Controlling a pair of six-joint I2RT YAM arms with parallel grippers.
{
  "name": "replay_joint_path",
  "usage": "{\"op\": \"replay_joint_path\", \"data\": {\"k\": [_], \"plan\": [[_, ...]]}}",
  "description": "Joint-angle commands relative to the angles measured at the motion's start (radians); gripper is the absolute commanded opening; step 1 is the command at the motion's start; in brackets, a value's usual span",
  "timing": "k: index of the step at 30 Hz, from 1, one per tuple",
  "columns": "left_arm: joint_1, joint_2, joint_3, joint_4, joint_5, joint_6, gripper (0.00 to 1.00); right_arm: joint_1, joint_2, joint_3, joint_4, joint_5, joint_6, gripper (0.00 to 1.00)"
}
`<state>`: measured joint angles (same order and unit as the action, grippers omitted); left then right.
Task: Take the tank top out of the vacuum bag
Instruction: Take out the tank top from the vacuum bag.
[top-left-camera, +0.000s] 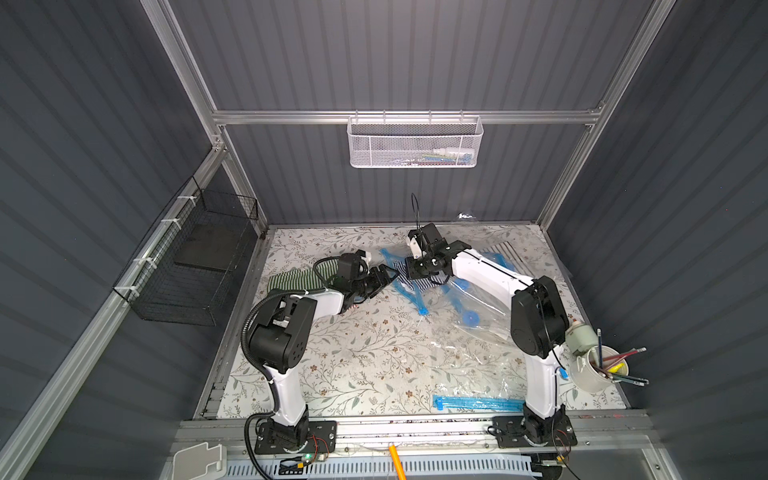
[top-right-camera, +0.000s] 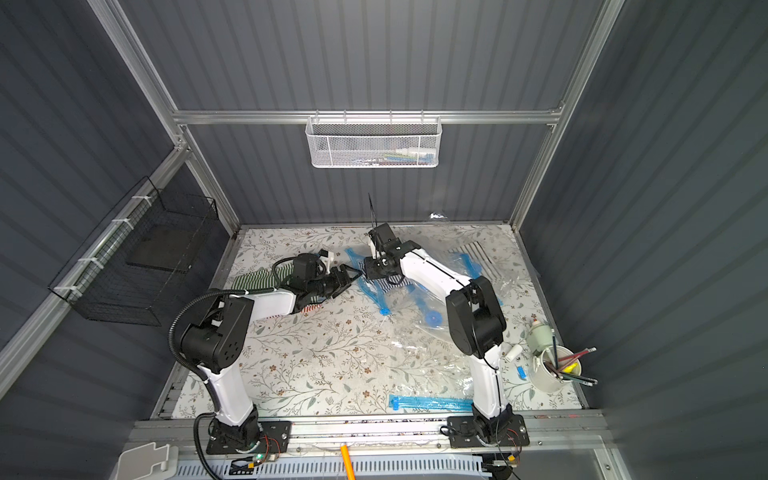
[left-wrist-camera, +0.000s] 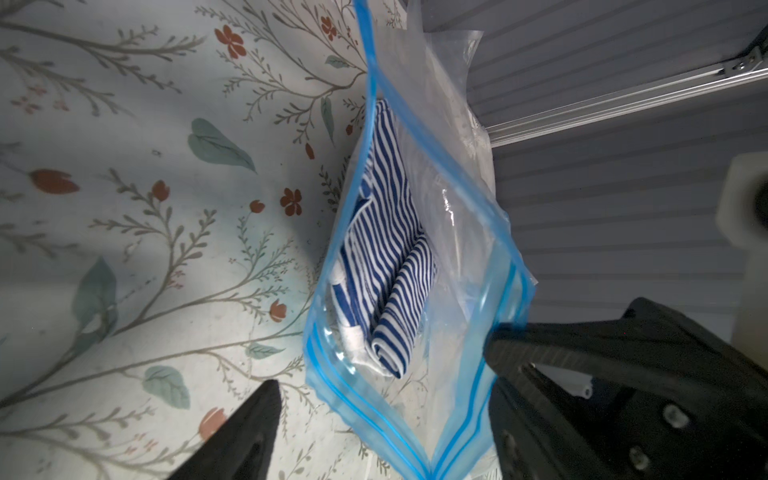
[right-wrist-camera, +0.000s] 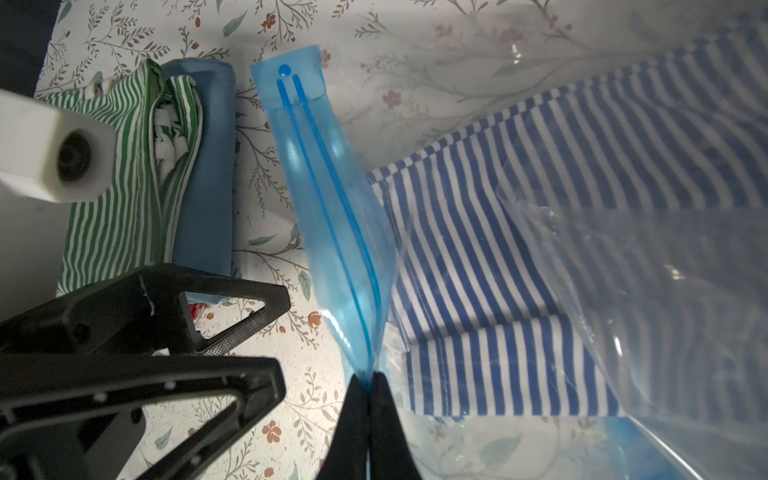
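Note:
The vacuum bag (top-left-camera: 478, 299) (top-right-camera: 415, 303) is clear plastic with a blue zip edge and lies mid-table. A blue-and-white striped tank top (left-wrist-camera: 386, 249) (right-wrist-camera: 478, 257) sits folded inside it, close to the gaping mouth. My right gripper (right-wrist-camera: 369, 380) (top-left-camera: 411, 268) is shut on the bag's blue zip strip (right-wrist-camera: 332, 232) and holds one lip up. My left gripper (left-wrist-camera: 382, 365) (top-left-camera: 392, 277) (top-right-camera: 353, 274) is open and points into the mouth. One of its fingertips (left-wrist-camera: 266, 399) is over the table and another is by the raised lip. Nothing is gripped between them.
A green striped garment (right-wrist-camera: 124, 187) and a folded blue cloth (right-wrist-camera: 208, 166) lie left of the bag, partly under the left arm. A second bag's blue strip (top-left-camera: 478, 403) lies at the front. A cup of pencils (top-left-camera: 598, 370) stands front right. A black wire basket (top-left-camera: 195, 257) hangs left.

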<state>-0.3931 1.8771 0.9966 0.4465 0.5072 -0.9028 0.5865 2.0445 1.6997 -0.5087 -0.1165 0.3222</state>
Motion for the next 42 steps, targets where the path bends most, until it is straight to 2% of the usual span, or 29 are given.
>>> {"op": "replay_joint_path", "data": {"k": [1,9,13,21,34,36,39,41,42], "plan": [[-0.013,0.001,0.028,0.019,0.017,-0.023,0.79,0.008,-0.023,-0.004,0.013,-0.007,0.009,0.00],[-0.024,0.078,0.034,0.112,0.027,-0.094,0.77,0.010,-0.018,0.003,0.028,-0.036,0.026,0.00],[-0.036,0.113,0.052,0.121,0.011,-0.093,0.72,0.009,-0.018,-0.003,0.032,-0.032,0.029,0.00],[-0.075,0.182,0.095,0.131,-0.001,-0.096,0.70,0.012,-0.021,-0.007,0.048,-0.053,0.034,0.00],[-0.147,0.198,0.164,-0.109,-0.152,0.068,0.69,0.013,-0.043,-0.009,0.078,-0.050,0.043,0.00],[-0.158,0.221,0.186,-0.140,-0.168,0.084,0.64,0.012,-0.050,-0.014,0.092,-0.051,0.051,0.00],[-0.165,0.258,0.208,-0.148,-0.170,0.088,0.41,0.012,-0.055,-0.025,0.106,-0.057,0.057,0.00],[-0.169,0.270,0.219,-0.158,-0.171,0.100,0.42,0.012,-0.056,-0.034,0.109,-0.057,0.057,0.00],[-0.172,0.273,0.228,-0.173,-0.212,0.115,0.42,0.012,-0.056,-0.040,0.109,-0.055,0.057,0.00]]}}
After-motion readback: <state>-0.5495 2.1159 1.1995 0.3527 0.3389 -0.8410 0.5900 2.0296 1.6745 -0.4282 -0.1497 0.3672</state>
